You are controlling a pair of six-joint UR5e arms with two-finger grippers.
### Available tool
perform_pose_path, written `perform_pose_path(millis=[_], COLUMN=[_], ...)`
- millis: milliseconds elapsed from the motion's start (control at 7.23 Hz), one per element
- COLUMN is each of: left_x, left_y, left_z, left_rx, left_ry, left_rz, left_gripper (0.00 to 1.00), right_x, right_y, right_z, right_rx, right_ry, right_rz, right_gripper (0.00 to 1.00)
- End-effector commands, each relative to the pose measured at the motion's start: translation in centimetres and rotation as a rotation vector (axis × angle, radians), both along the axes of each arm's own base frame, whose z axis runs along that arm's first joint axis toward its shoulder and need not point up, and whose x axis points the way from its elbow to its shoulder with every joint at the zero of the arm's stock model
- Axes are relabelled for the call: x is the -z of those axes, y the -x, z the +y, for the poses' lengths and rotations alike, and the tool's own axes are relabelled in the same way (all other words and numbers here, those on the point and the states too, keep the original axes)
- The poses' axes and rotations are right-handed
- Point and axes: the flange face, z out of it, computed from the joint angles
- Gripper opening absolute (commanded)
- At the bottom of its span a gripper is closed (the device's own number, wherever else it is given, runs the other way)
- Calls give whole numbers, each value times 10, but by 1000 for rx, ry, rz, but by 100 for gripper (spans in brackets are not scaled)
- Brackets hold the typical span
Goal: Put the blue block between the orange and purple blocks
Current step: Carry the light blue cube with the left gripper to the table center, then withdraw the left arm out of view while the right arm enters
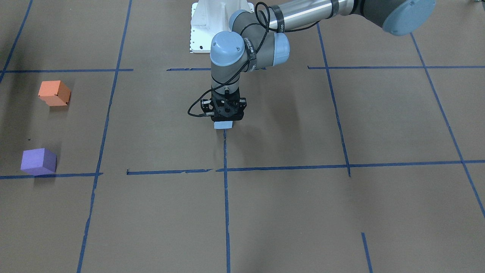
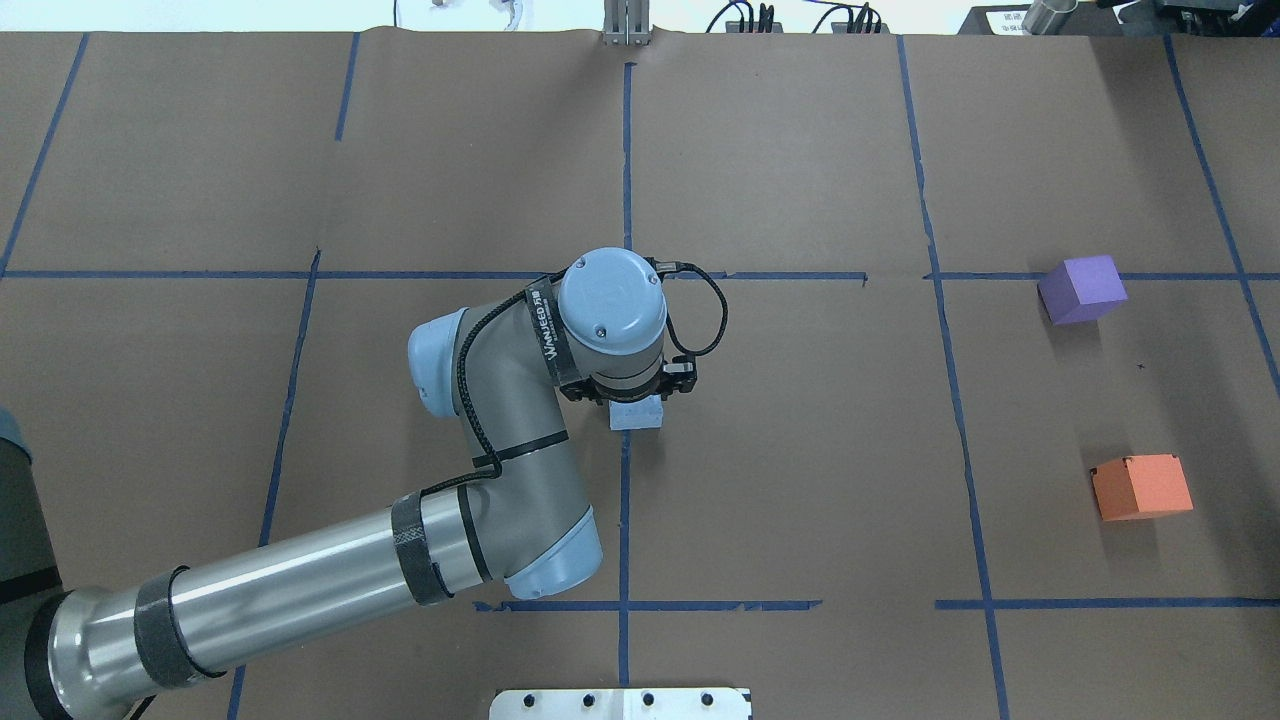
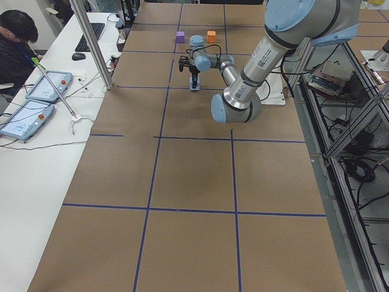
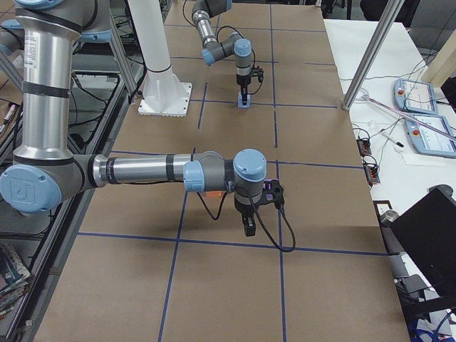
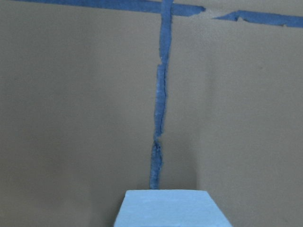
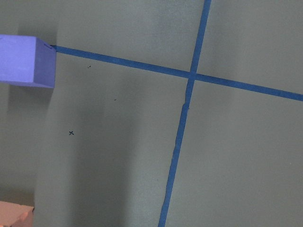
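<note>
My left gripper (image 2: 634, 402) points straight down at the table's middle and is opening to release the light blue block (image 2: 637, 414), which also shows in the front view (image 1: 223, 125) and at the bottom edge of the left wrist view (image 5: 173, 208). The purple block (image 2: 1082, 289) and the orange block (image 2: 1141, 486) sit far to the right, apart from each other. Both show in the right wrist view, purple (image 6: 26, 60) and orange (image 6: 14, 215). My right gripper (image 4: 249, 226) shows only in the side views; I cannot tell whether it is open or shut.
Blue tape lines (image 2: 625, 180) cross the brown paper table. A white base plate (image 2: 620, 703) sits at the near edge. An operator (image 3: 15, 45) sits at a side desk with tablets (image 3: 27, 115).
</note>
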Motion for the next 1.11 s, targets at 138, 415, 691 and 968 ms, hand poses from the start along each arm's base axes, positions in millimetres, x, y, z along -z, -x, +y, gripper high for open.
perform_pose_path(millis=[138, 415, 691, 968], left_x=[19, 28, -60, -201], left_y=[33, 138, 275, 445], left_z=[-22, -50, -86, -131], left_rx=[27, -71, -177, -259], left_ry=[-28, -32, -116, -185], left_rz=[8, -20, -72, -180], left_gripper=[100, 100, 100, 100], right_x=[6, 17, 25, 26], right_y=[0, 1, 4, 7], right_z=[-2, -9, -16, -17], right_rx=[2, 2, 6, 12], right_ry=[-14, -44, -121, -126], right_rz=[-2, -5, -13, -16], right_gripper=[100, 100, 100, 100])
